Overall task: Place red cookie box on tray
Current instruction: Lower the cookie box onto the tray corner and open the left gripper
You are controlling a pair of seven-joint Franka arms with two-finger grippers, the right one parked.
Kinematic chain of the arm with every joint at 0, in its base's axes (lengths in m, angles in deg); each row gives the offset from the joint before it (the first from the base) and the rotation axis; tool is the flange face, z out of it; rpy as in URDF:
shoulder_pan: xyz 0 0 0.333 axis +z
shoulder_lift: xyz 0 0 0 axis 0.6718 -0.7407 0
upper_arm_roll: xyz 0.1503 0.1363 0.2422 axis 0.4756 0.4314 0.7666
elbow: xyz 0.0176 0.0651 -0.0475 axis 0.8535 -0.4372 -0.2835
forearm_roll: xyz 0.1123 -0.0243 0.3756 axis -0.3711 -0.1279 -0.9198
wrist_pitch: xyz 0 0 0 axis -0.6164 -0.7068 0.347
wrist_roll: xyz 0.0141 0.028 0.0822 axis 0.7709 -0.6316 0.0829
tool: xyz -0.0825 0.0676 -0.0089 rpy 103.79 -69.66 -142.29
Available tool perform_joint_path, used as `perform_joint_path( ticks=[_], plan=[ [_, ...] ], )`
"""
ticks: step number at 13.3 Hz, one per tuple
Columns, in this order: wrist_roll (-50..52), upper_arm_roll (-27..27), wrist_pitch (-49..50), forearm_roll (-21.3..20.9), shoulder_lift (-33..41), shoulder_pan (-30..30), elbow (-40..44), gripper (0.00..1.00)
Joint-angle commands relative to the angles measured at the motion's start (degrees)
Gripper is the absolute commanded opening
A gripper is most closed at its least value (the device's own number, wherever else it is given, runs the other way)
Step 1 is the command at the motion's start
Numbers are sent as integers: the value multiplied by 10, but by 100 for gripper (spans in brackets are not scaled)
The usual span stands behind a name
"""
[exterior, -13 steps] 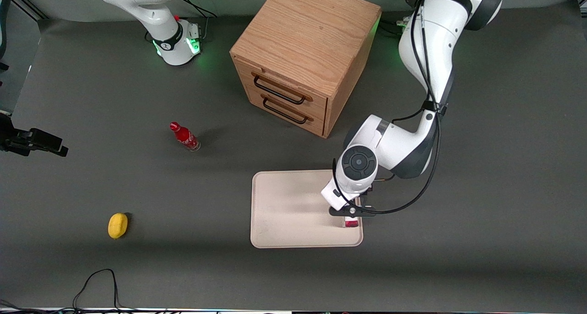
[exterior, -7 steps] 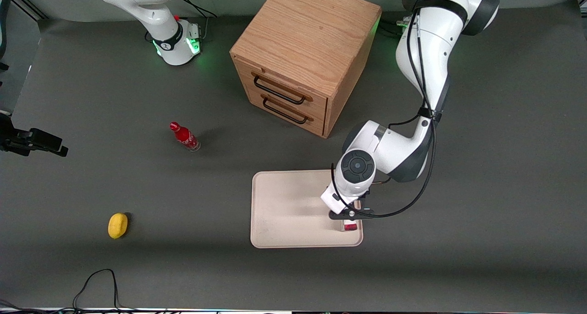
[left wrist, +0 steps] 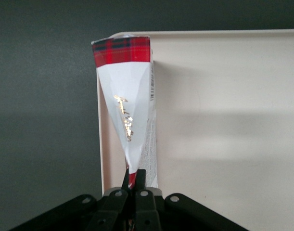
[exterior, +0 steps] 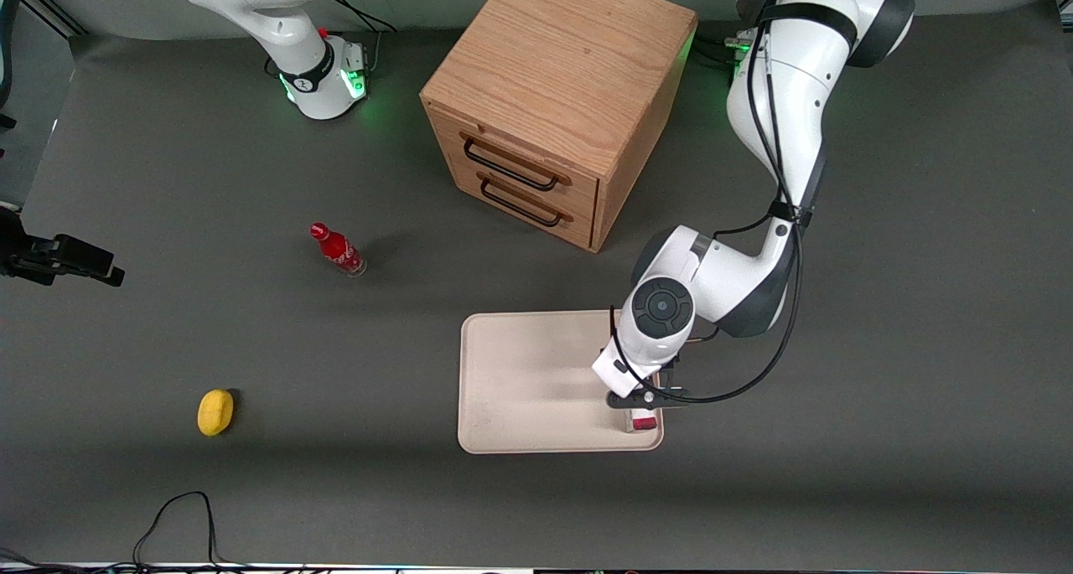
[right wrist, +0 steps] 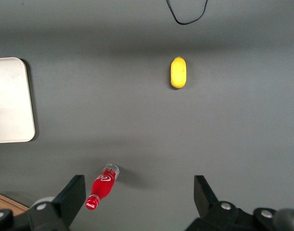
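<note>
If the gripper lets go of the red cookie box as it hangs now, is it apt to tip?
Probably. The red cookie box is thin and hangs on edge from the gripper, shut on it, over the tray near its rim. Released, it would likely topple flat. Held by a thin pinch, it seems light, and the cardboard may flex.

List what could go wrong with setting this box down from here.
The gripper is shut on the red cookie box, holding it on edge by one end above the tray, right at the rim on the working arm's side. Released like this, it might tip outward and land partly on the table. The grip is narrow and far from the box's middle, so the box could also swing or slip before release.
</note>
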Motion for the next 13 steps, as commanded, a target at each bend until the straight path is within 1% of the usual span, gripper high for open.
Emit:
perform_joint_path(
  ticks=[1,2,3,4,6,8,13],
  plan=[
    [6,1,-7,-5,1,1,1,31],
    [7,1,-3,-7,2,1,1,59],
    [7,1,4,-8,5,0,1,83],
    [10,1,12,-9,9,-1,2,100],
    [9,1,68,-11,28,-4,5,100],
    [8,-1,133,-11,67,-5,5,100],
    [-1,-4,287,-9,207,-6,2,100]
  ],
)
